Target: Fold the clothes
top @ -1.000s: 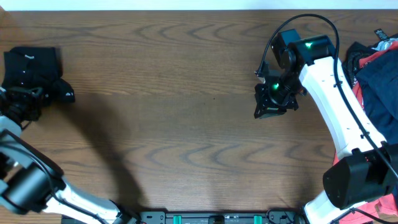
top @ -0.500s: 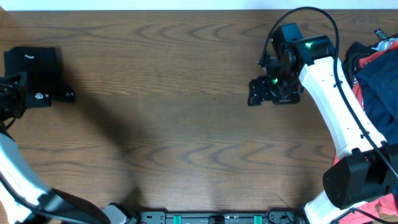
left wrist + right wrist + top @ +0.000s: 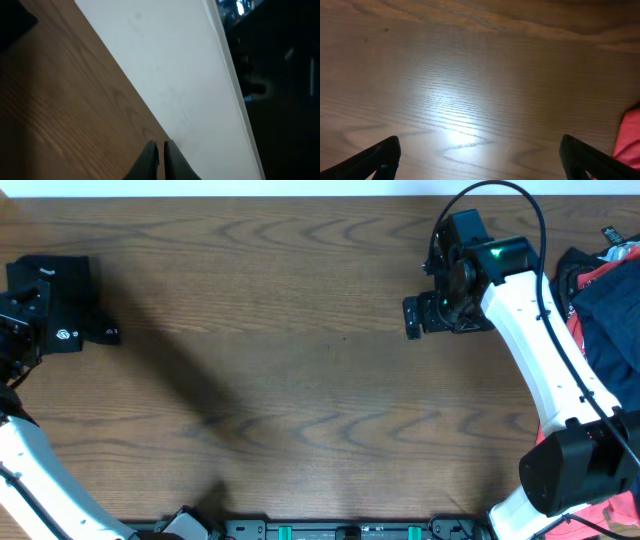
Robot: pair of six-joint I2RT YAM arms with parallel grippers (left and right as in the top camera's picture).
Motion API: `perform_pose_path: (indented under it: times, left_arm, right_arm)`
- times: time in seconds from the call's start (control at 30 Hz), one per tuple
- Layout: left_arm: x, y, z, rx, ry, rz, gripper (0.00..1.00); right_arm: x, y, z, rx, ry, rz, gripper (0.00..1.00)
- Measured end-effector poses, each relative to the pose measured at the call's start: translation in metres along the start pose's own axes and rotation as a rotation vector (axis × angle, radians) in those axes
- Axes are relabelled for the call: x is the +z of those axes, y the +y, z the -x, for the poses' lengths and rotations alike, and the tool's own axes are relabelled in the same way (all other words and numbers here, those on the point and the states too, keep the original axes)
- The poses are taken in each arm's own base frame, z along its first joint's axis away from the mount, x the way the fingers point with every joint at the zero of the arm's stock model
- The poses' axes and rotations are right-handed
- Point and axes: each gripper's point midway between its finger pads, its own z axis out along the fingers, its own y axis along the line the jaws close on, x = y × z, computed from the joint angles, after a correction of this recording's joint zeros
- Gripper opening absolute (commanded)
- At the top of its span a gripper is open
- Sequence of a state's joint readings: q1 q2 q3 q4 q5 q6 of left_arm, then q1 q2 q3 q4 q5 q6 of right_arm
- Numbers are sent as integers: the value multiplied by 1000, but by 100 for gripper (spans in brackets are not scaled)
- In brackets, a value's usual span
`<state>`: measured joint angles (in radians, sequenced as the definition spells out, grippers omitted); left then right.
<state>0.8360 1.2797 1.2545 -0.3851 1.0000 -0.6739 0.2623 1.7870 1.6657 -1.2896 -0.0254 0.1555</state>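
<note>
Brown wood-grain covers the whole bench (image 3: 300, 380), with a pale white strip (image 3: 250, 187) running along its far edge at the top of the overhead view. Nearest, at the bottom edge, sits a black rail (image 3: 350, 530) with green fittings.

Two white arms rise from the bottom corners. The right gripper (image 3: 480, 155) hangs over bare wood in the upper right of centre. Its fingers are spread wide, one in each lower corner of the wrist view, and only bench grain shows between them. Two green lights glow on that arm. The left gripper (image 3: 161, 157) is closed, its fingers almost touching and gripping nothing, over the bench's edge.

One folded black shirt (image 3: 60, 280) lies in the upper left. It carries small white logo marks too small to read. The left gripper does not touch it.

At the right edge lies one pile of clothes (image 3: 600, 290), showing three colours: coral-red, dark navy and black.
</note>
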Motion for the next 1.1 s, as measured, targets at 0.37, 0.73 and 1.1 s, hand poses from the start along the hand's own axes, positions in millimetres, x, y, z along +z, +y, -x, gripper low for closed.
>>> perform_pose_path:
  times: [0.37,0.73,1.1]
  left_arm:
    - [-1,-17,-15,49,87,-103,16]
    - [-2,-20,-17,63,99,-118,41]
    - [-2,-15,-22,-63,120,-98,98]
  right_arm:
    - [0,-4,1,0,-4,-25,99]
    - [0,-4,1,0,-4,-26,99]
    - [0,-4,1,0,-4,-26,99]
